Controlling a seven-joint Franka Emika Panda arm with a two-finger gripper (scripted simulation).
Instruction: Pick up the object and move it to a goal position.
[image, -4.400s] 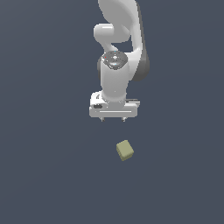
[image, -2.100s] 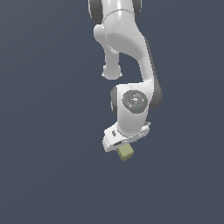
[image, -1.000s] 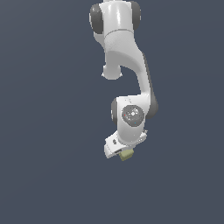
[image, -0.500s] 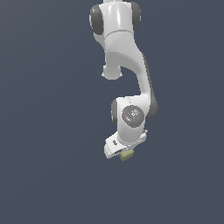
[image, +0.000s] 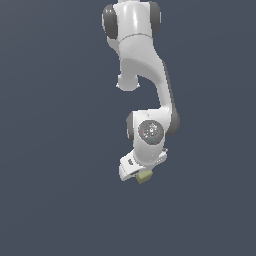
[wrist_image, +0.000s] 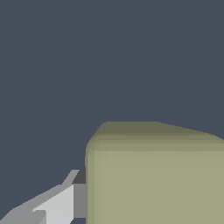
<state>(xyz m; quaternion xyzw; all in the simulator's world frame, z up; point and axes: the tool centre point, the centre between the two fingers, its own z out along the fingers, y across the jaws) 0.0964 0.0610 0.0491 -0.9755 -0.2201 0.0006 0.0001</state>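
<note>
The object (image: 145, 176), a small olive-tan cube, shows just under the white hand in the exterior view, on the dark floor. My gripper (image: 142, 174) is lowered over it, tilted, with the hand covering most of the fingers. In the wrist view the object (wrist_image: 155, 175) fills the lower right of the frame close up. One finger (wrist_image: 59, 203) lies against the cube's side, its dark pad (wrist_image: 79, 194) touching the face. The other finger is out of the frame. The gripper is shut on the cube.
A plain dark blue-grey floor (image: 60, 200) spreads all around. The arm's white links (image: 142, 55) rise above the hand towards the top of the exterior view.
The arm has come down from above the cube and rotated its hand over it. In the last second the hand and cube have barely shifted.
</note>
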